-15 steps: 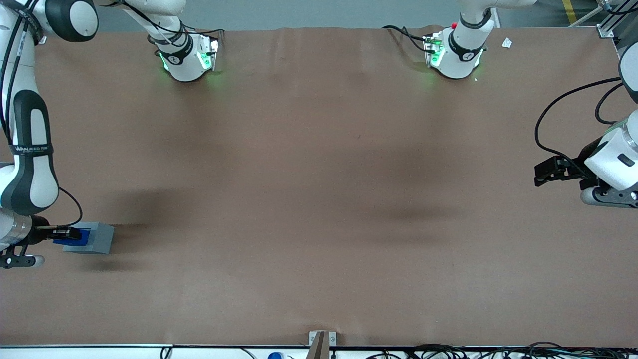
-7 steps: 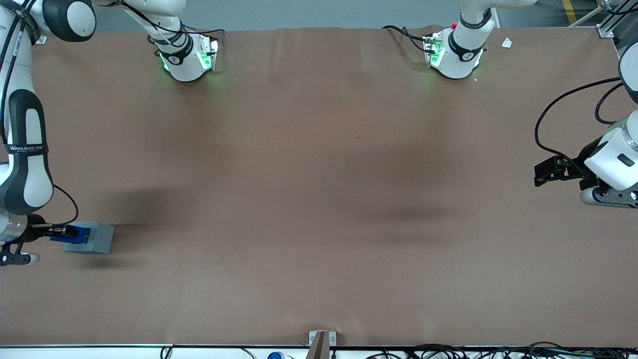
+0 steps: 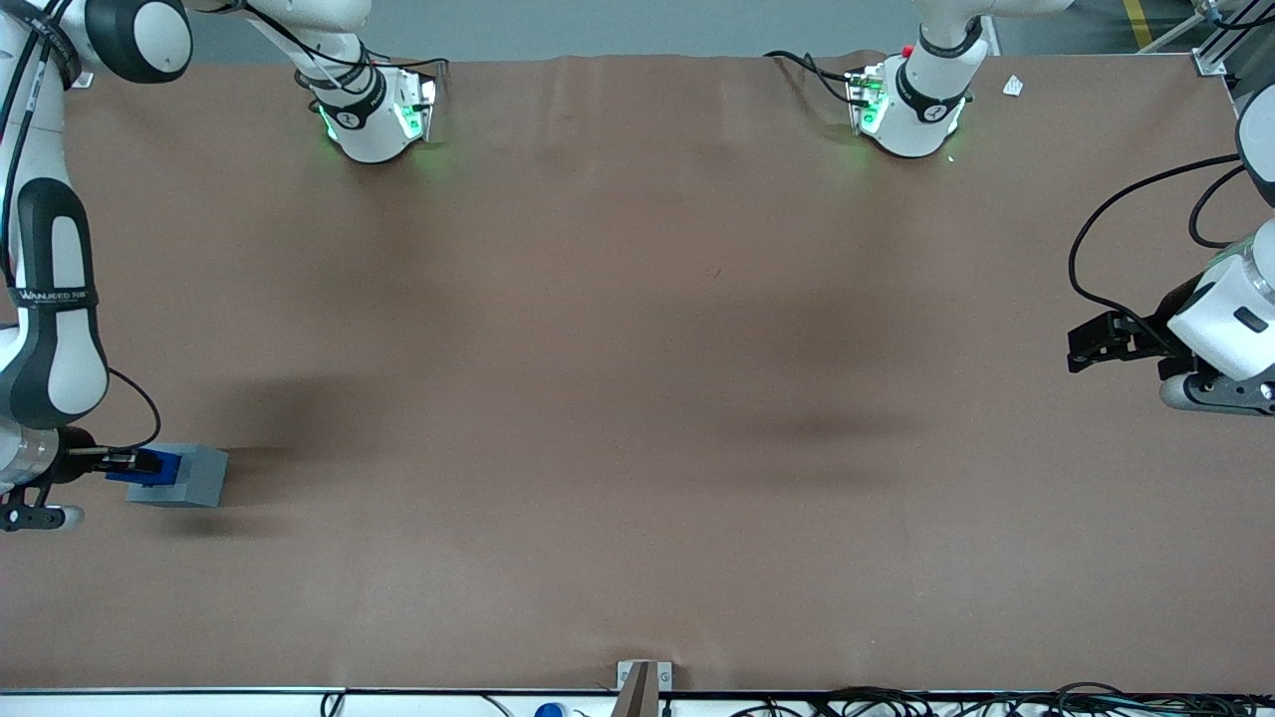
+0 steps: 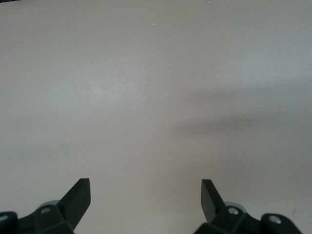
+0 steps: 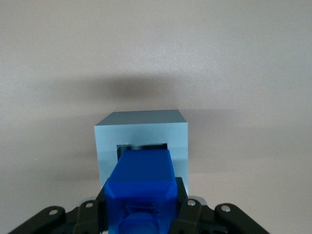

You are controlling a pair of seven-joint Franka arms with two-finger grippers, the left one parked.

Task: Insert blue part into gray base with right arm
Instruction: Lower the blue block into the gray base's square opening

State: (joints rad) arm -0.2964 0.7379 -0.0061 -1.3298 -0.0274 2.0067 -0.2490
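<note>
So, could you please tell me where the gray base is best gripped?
Grip the gray base across its two flat outer side walls, coming from above. The top recess is taken: the gripper, shut on the blue part, holds it there.

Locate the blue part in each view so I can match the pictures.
Front view: blue part held in the gripper, over the gray base, toward the working arm's end of the table.
Right wrist view: blue part between the gripper fingers, over the recess of the gray base.
Left wrist view: not in it.
Shared landmark: the gray base.
</note>
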